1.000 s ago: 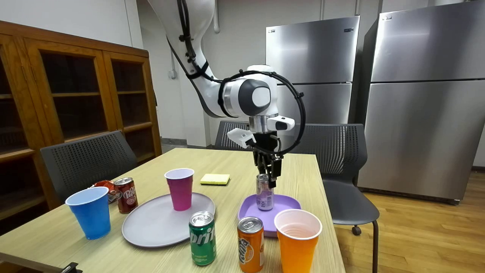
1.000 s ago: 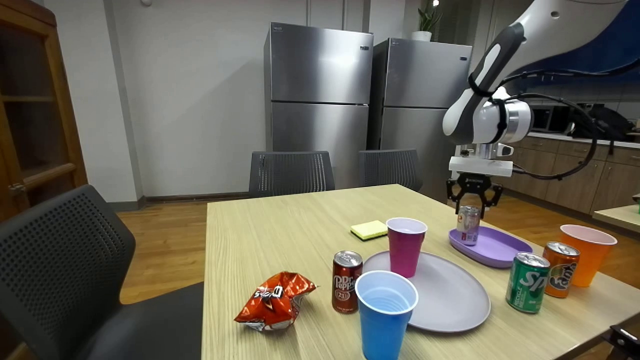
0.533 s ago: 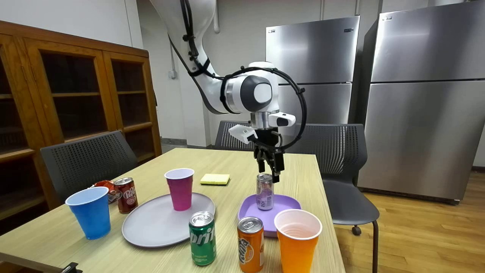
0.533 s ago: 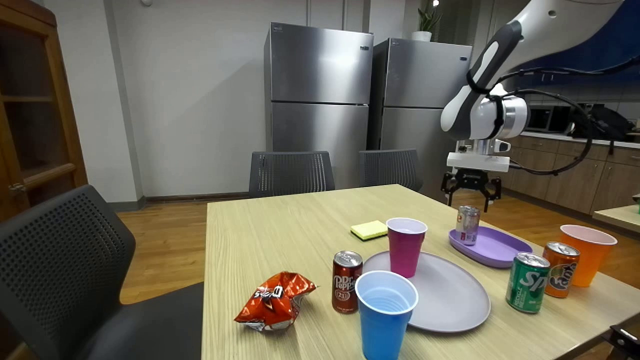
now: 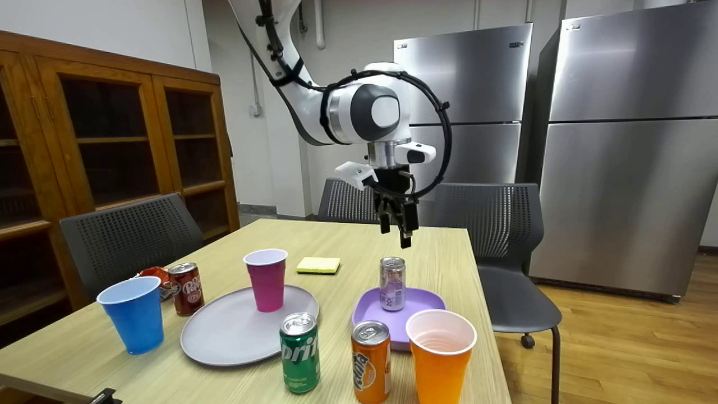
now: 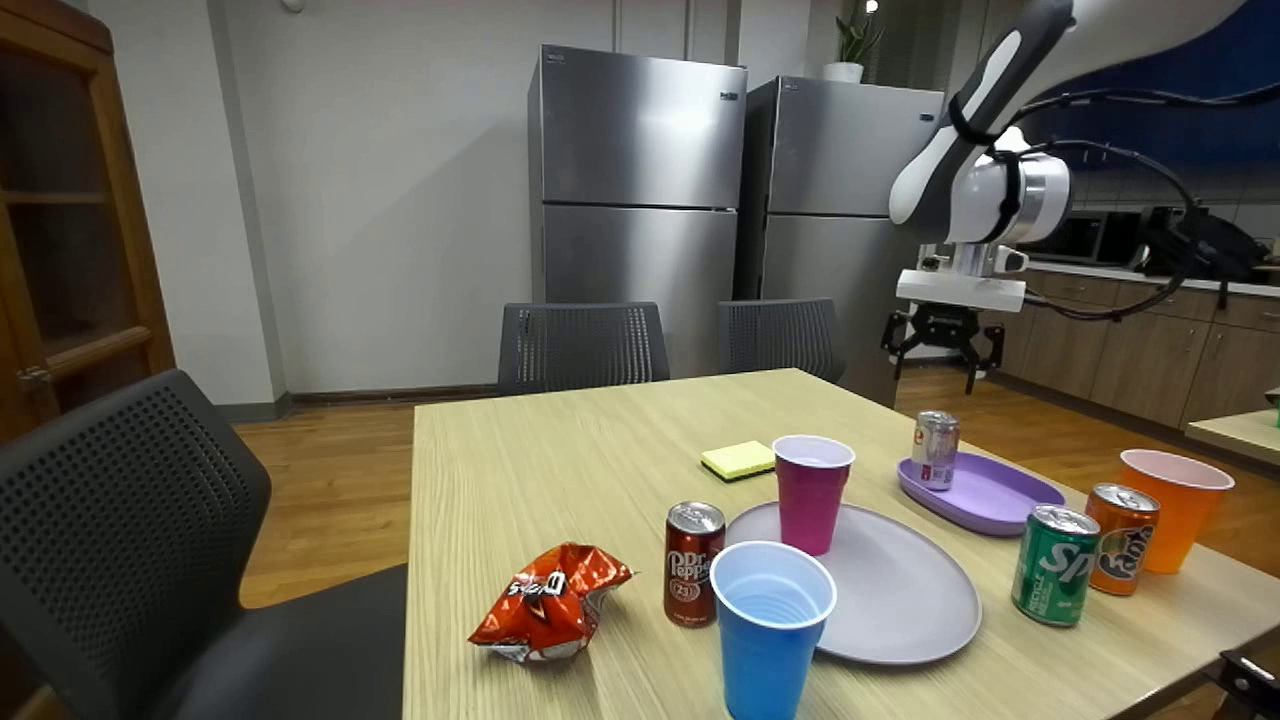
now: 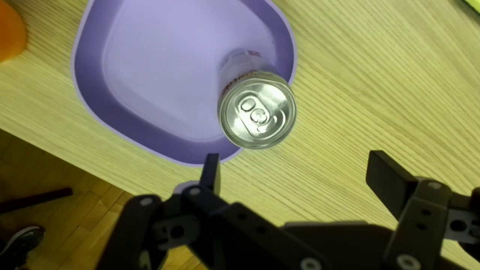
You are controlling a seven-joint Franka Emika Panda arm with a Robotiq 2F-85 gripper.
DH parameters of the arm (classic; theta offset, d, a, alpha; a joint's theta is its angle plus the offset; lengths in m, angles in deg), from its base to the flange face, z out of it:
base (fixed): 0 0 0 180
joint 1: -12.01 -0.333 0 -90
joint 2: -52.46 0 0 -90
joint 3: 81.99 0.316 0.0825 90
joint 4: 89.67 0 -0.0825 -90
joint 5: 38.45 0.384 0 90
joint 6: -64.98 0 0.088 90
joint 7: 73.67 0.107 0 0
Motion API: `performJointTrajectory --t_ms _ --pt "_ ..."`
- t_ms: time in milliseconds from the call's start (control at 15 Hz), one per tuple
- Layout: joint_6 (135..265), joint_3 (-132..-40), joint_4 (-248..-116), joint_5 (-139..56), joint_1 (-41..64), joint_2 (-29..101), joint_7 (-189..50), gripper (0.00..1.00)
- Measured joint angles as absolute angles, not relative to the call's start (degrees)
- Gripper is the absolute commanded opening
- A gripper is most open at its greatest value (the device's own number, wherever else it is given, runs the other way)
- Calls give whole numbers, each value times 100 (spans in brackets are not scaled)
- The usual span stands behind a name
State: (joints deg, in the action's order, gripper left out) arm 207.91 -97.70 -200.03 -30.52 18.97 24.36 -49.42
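Observation:
Above the purple tray (image 5: 422,303) my gripper (image 5: 395,238) hangs open, its fingers (image 7: 386,180) spread wide with only air between them. A silver can (image 5: 392,285) stands upright in the tray, below the fingertips and apart from them. Both exterior views show it near one end of the tray, with a gap between its top and my gripper (image 6: 934,382). From the wrist, the can's lid and pull tab (image 7: 258,116) face me, and part of its printed side shows; the tray (image 7: 161,75) spreads out around it.
An orange cup (image 5: 440,359), a Fanta can (image 5: 371,365) and a Sprite can (image 5: 300,353) stand near the tray. A grey plate (image 5: 224,336) bears a magenta cup (image 5: 266,280). Beyond are a sponge (image 5: 318,265), Dr Pepper can (image 6: 693,565), blue cup (image 6: 765,630) and red chip bag (image 6: 550,605).
My gripper has spread its fingers, let go of the silver can and risen above it. The can stays standing in the tray; the other objects have not moved.

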Motion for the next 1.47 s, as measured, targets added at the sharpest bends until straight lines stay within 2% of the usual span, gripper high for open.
performJointTrajectory --t_ms 1000,1467 --pt "20804 -9409 -22343 -3602 1675 4462 -5282 100" --pt "20804 -9369 -22557 -3656 1646 4633 -5282 100"
